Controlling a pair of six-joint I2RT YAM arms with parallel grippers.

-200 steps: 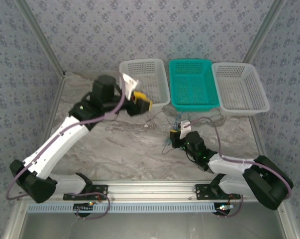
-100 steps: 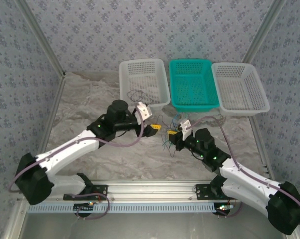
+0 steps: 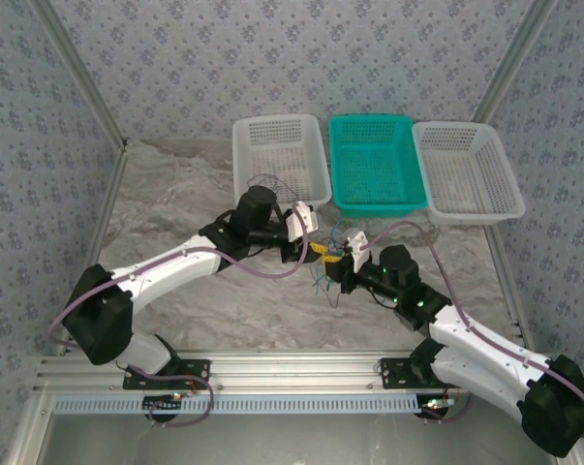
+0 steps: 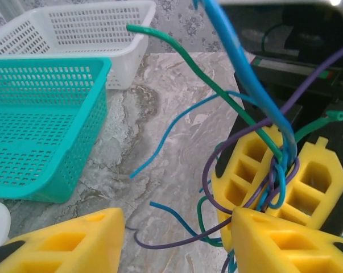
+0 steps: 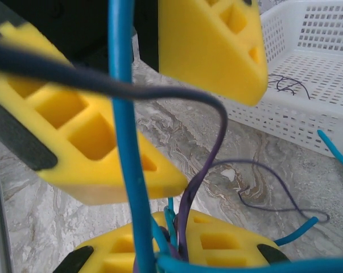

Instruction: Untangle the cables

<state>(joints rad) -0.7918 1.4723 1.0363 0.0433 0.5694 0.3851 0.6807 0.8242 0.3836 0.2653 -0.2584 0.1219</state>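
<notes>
Pincers meeting over the cables at mid-bench.

The right pincer point(image 3: 338, 263) is pressed together on the cables point(image 3: 325, 274); in its wrist view, blue, green and purple strands rise from between its yellow fingers point(image 5: 217, 244). The left pincer point(image 3: 314, 248) stands spread just beside it, with an upright blue strand off to one side of the clear gap between its yellow fingers. Loose ends of the wad curl down onto the marbled bench point(image 3: 175, 213) around both pincers. Behind them three baskets stand in a row against the far wall: a left white basket point(image 3: 280, 136), a teal basket point(image 3: 374, 194) and a right white basket point(image 3: 466, 208). A thin dark wire point(image 3: 270, 184) lies coiled in the left white basket.
</notes>
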